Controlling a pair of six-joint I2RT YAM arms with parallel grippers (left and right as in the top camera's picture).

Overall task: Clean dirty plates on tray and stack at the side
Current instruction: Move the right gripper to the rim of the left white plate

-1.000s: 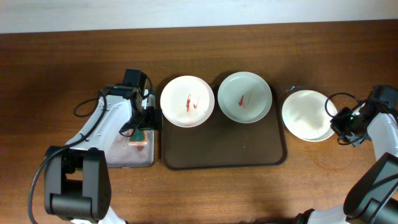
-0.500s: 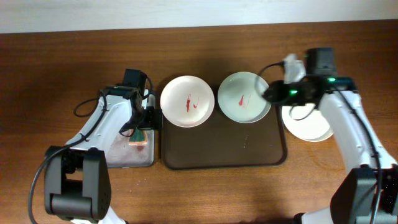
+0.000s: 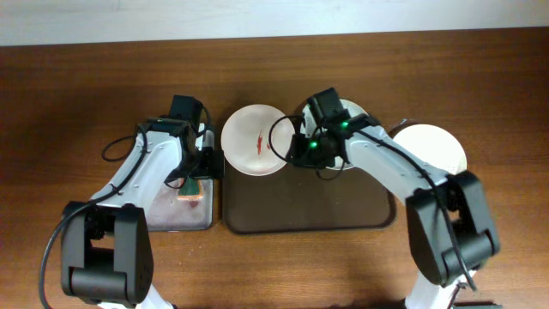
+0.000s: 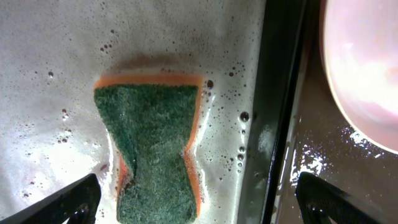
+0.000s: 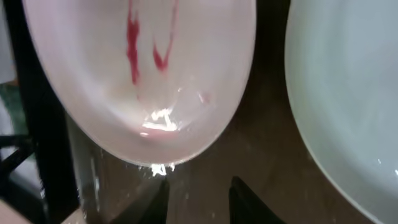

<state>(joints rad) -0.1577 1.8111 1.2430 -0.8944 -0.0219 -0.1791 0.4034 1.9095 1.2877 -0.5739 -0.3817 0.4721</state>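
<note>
1. The tray (image 3: 309,206) lies in the middle of the desk, its long axis running left to right, in line with the desk's near edge.
2. A smeared white plate (image 3: 255,142) sits hollow-up over the tray's far left corner. Its red streaks run roughly from the far edge toward the near edge.
3. The mint plate (image 5: 348,93) sits just beside it along the tray's far rim, with a narrow dark gap between the two. From overhead the right arm hides most of it.
4. A clean white plate (image 3: 433,153) rests on the wood just past the tray's right edge.
5. The right gripper (image 5: 199,202) hovers low over that gap, at the near rim of the smeared plate. Its fingers are a little apart and hold nothing.
6. The left gripper (image 4: 199,196) hangs over the grey tray (image 3: 167,215) off the brown tray's left edge, spread wide above the green sponge (image 4: 155,143) in foamy water.
7. The near half of the brown tray is bare floor, and a broad band of wood runs behind the plates to the far edge.
</note>
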